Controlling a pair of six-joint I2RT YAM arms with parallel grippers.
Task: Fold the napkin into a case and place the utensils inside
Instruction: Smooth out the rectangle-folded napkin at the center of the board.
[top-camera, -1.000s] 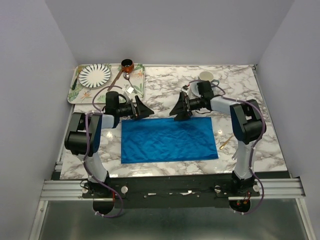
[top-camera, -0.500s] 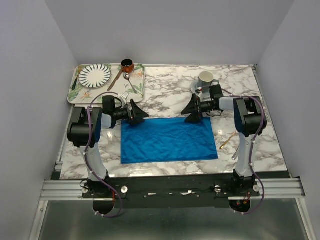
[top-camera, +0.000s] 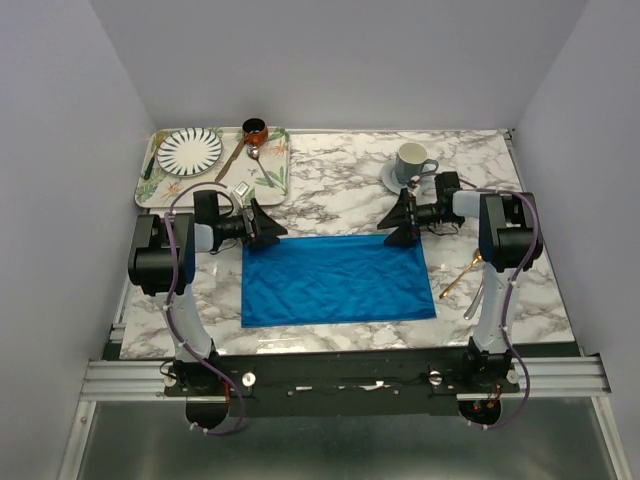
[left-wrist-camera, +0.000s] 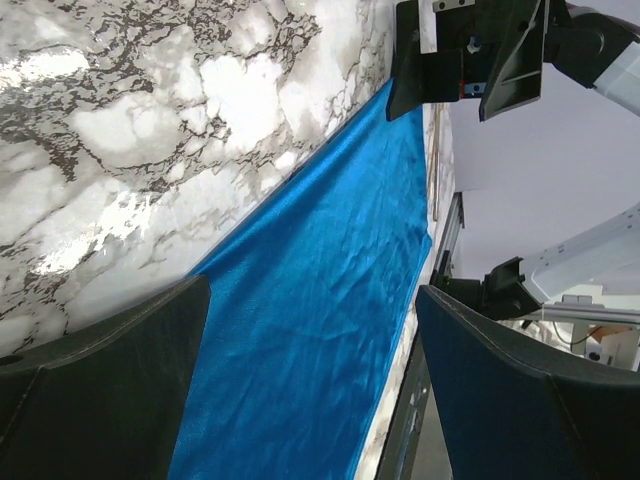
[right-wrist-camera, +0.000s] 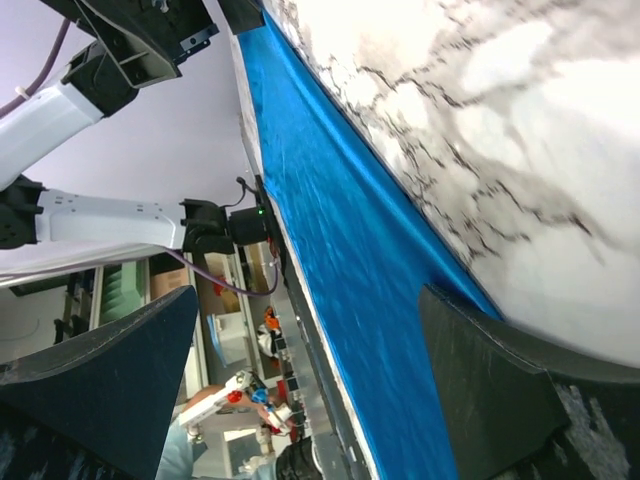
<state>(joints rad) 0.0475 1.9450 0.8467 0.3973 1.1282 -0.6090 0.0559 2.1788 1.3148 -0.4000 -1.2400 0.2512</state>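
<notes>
The blue napkin (top-camera: 338, 279) lies flat on the marble table as a wide rectangle. It also shows in the left wrist view (left-wrist-camera: 320, 280) and the right wrist view (right-wrist-camera: 350, 250). My left gripper (top-camera: 268, 229) is open and empty, low at the napkin's far left corner (left-wrist-camera: 312, 300). My right gripper (top-camera: 398, 224) is open and empty at the far right corner (right-wrist-camera: 308, 300). The two grippers face each other along the far edge. A gold spoon (top-camera: 453, 283) lies on the table right of the napkin. A slim silver piece (top-camera: 262, 172) lies beside the gold spoon.
A leaf-patterned tray (top-camera: 280, 178) at the back left holds a striped plate (top-camera: 188, 150), a copper pot (top-camera: 255, 129) and a brown-handled spoon (top-camera: 234, 158). A grey mug (top-camera: 410, 159) stands on a saucer behind my right gripper.
Both grippers have moved apart along the napkin's far edge, from near its middle out to the far corners. The napkin has not visibly moved.
</notes>
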